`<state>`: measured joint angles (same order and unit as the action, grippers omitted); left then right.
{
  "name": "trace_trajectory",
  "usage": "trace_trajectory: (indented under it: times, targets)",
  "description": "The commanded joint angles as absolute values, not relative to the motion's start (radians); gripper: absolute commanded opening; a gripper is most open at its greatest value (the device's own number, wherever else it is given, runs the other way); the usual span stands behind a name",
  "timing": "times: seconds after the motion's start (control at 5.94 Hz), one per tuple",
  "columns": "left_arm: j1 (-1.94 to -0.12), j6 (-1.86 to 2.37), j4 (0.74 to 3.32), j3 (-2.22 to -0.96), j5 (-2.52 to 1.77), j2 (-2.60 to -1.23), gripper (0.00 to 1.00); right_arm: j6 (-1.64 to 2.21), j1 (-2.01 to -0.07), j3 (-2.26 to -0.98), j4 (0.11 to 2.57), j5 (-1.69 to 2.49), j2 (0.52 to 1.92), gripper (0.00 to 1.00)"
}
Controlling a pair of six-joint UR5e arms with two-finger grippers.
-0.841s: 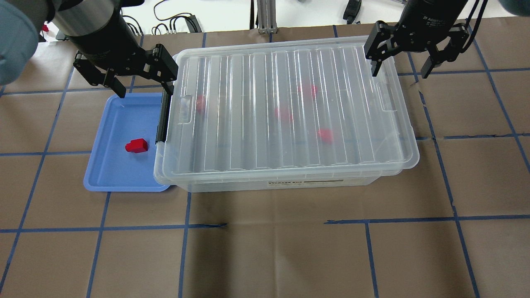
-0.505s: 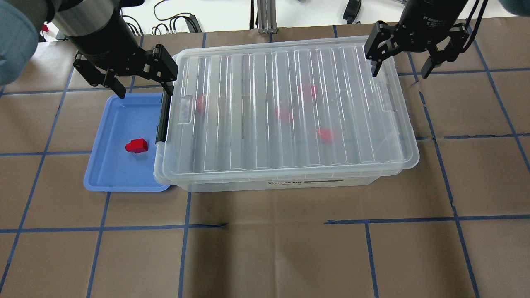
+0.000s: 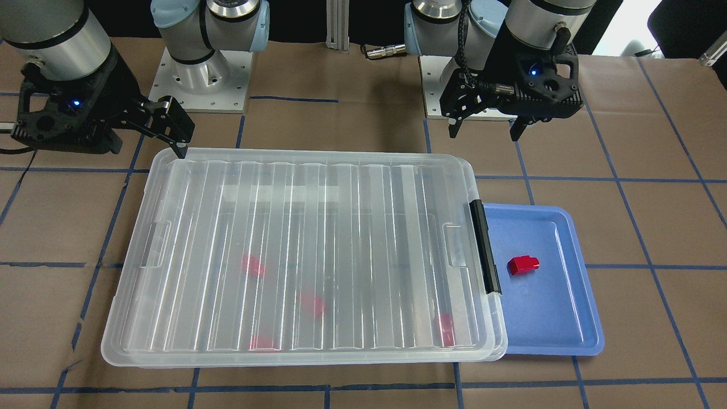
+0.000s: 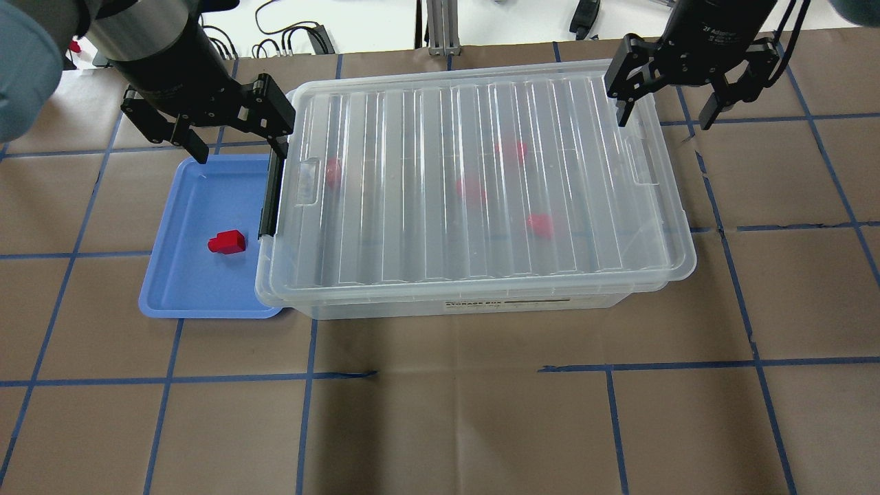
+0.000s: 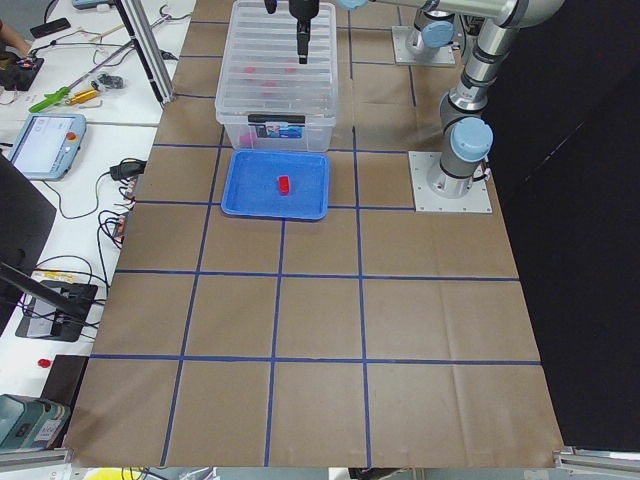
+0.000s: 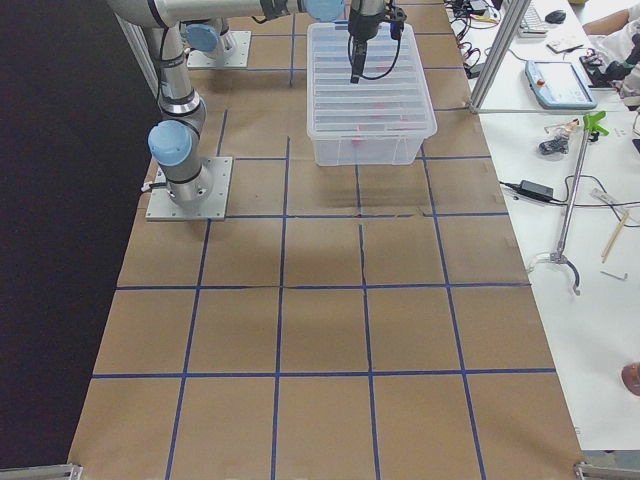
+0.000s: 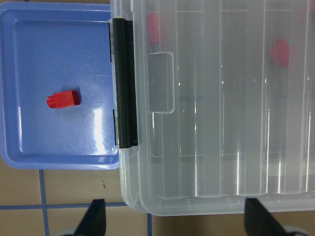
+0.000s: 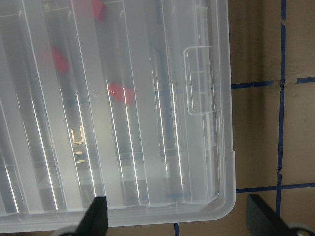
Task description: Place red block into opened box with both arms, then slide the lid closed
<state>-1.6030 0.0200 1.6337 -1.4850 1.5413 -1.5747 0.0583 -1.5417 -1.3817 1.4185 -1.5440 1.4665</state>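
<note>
One red block [image 4: 227, 242] lies loose on the blue tray [image 4: 172, 289], also seen in the left wrist view [image 7: 62, 99]. The clear box [image 4: 481, 306] stands beside the tray, its black latch [image 4: 269, 196] facing it. The ridged lid [image 4: 474, 185] lies flat over the box, its rim slightly offset at one corner. Several red blocks [image 4: 540, 225] show blurred through it. My left gripper [image 4: 237, 141] hangs open over the box's far left corner, straddling the latch end. My right gripper [image 4: 665, 113] hangs open over the far right corner. Neither holds anything.
The tray's edge tucks under the box's latch end. An aluminium post [image 4: 440, 27] and cables stand past the table's far edge. The arm base plates [image 3: 199, 85] sit behind the box. A bench with a tablet [image 5: 45, 140] and tools runs along the table's long side, opposite the arm bases.
</note>
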Motion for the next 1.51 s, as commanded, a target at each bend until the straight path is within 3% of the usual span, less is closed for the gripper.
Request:
trace_trajectory:
  times: [0.0, 1.01, 1.35]
  targets:
    - [-1.603, 0.018, 1.634, -1.486, 1.542, -1.58, 0.98, 0.058, -1.542, -1.382, 1.416, -1.545, 1.466, 1.0]
    - [-1.609, 0.018, 1.643, -1.48, 1.54, -1.584, 0.98, 0.054, -1.542, -1.388, 1.422, -1.54, 1.459, 1.0]
    - [-1.614, 0.017, 1.687, -1.491, 1.542, -1.547, 0.98, -0.127, -1.501, -1.401, 1.5, -1.549, 1.436, 1.0]
